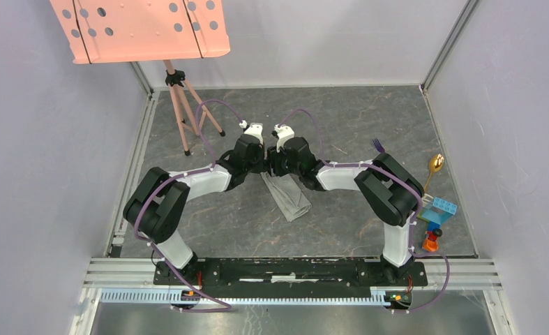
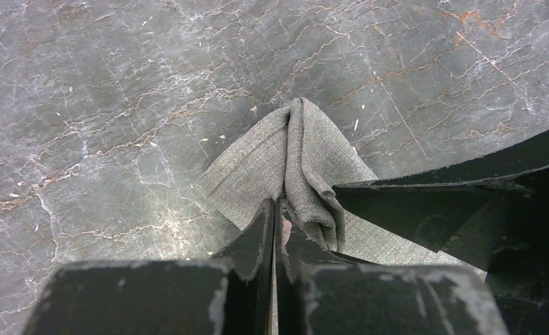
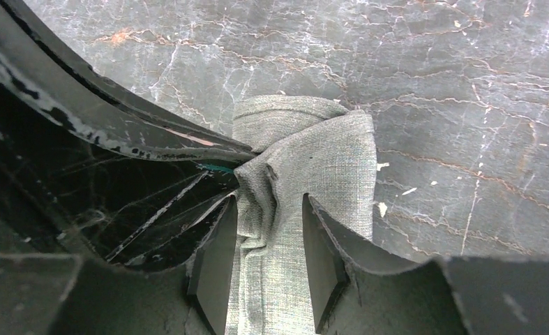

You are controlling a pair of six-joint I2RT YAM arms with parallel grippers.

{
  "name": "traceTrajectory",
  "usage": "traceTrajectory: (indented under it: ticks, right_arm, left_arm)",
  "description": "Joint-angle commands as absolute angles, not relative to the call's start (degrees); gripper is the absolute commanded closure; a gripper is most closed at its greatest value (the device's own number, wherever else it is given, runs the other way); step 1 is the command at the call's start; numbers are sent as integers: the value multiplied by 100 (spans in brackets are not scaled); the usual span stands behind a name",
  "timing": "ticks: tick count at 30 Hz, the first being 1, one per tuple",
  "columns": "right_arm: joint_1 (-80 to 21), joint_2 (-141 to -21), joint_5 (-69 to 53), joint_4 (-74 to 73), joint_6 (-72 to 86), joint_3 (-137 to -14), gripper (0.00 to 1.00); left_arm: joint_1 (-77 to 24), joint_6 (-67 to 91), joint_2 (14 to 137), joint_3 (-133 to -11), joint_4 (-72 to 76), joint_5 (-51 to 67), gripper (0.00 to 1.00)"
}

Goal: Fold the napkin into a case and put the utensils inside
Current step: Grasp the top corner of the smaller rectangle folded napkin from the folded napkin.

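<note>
The napkin [image 1: 289, 197] lies mid-table as a narrow folded strip, its far end bunched into a raised ridge. It looks light, limp and woven, so it should sag and unfold if lifted by one layer. It is best taken at the ridge or a folded edge, through all layers.

The left gripper [image 2: 275, 209] is pressed together, pinching that ridge. The right gripper [image 3: 268, 209] straddles the strip with its jaws spread, squeezing nothing.

Toward the table's [image 1: 369, 112] right edge, well apart from the cloth, lie the fork [image 1: 378, 145] and the spoon [image 1: 435, 166].
</note>
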State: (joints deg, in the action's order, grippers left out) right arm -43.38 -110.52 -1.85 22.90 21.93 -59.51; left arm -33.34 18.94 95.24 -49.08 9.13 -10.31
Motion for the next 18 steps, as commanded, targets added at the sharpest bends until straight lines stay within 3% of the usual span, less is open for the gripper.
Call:
traceTrajectory:
  ticks: [1, 9, 13, 18]
  right_arm:
    - [-4307, -10827, -35, 2350, 2031, -6154, 55]
    - [-4296, -10751, 74, 2436, 2067, -6073, 58]
    - [-4289, -10765, 64, 2471, 2105, -6097, 68]
    - [-4285, -10858, 17, 2463, 2140, -6209, 68]
  left_arm:
    - [-3305, 2047, 9358, -4931, 1151, -991, 98]
    - [-3287, 2044, 9391, -4922, 1154, -958, 98]
    - [-3278, 2039, 9424, -4957, 1160, -919, 98]
    - [-3281, 2054, 9453, -4966, 1178, -895, 98]
